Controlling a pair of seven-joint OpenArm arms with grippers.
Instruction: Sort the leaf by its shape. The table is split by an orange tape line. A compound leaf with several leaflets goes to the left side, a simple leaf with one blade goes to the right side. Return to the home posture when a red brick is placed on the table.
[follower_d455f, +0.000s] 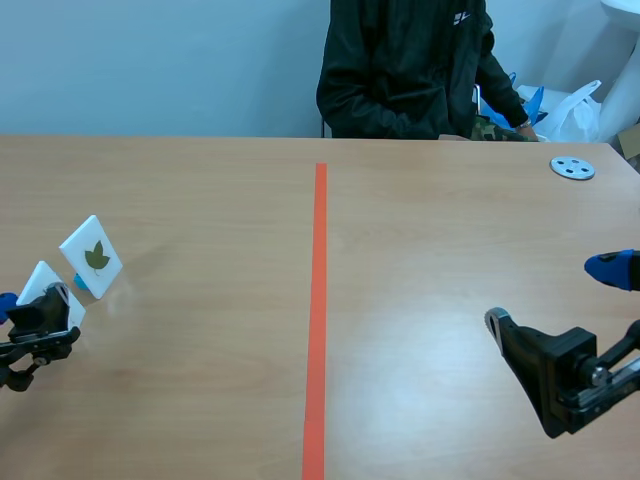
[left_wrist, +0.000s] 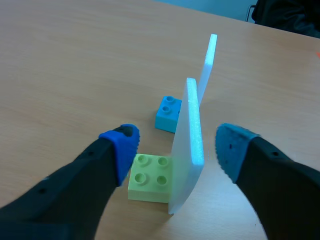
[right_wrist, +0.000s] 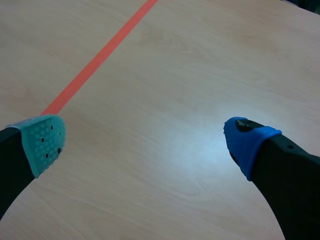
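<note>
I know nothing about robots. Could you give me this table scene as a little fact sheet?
Left end effector: open, its fingers either side of the near card, not touching it
Near card: white, upright in a green brick
Far card: white, shows one lobed leaf, upright in a blue brick
Right end effector: open over bare table, right of the tape line
Cards' side: both left of the line
Also there: grey disc at the far right; a person sitting across the table
</note>
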